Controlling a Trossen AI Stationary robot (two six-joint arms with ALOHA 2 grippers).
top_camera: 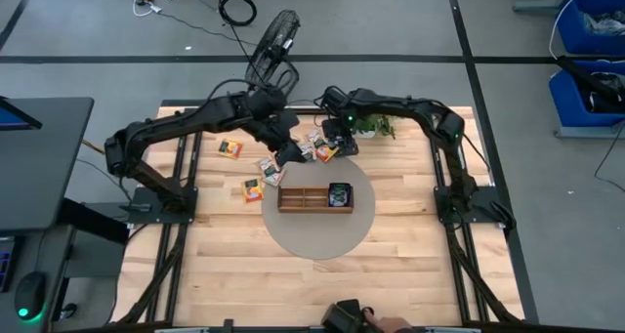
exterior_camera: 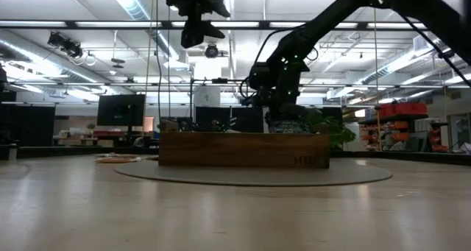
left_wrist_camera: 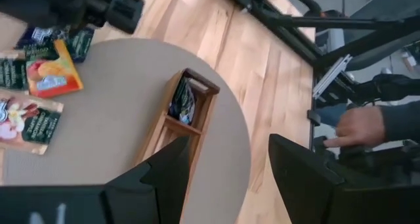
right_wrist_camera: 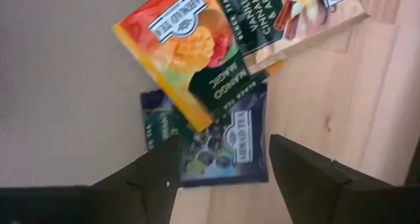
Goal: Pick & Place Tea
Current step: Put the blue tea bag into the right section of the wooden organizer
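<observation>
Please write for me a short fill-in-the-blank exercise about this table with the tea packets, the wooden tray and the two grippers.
1. The wooden tray lies on a ____ grey mat.
2. The right gripper hovers open above a dark ____ packet.
3. The orange packet lies partly ____ that packet.
4. The left gripper is open and holds ____.

Missing words: round; blue; on top of; nothing

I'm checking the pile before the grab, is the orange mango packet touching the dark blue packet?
Touching. The right wrist view shows the orange mango packet lying across the dark blue packet, covering its upper part with no gap.
</observation>
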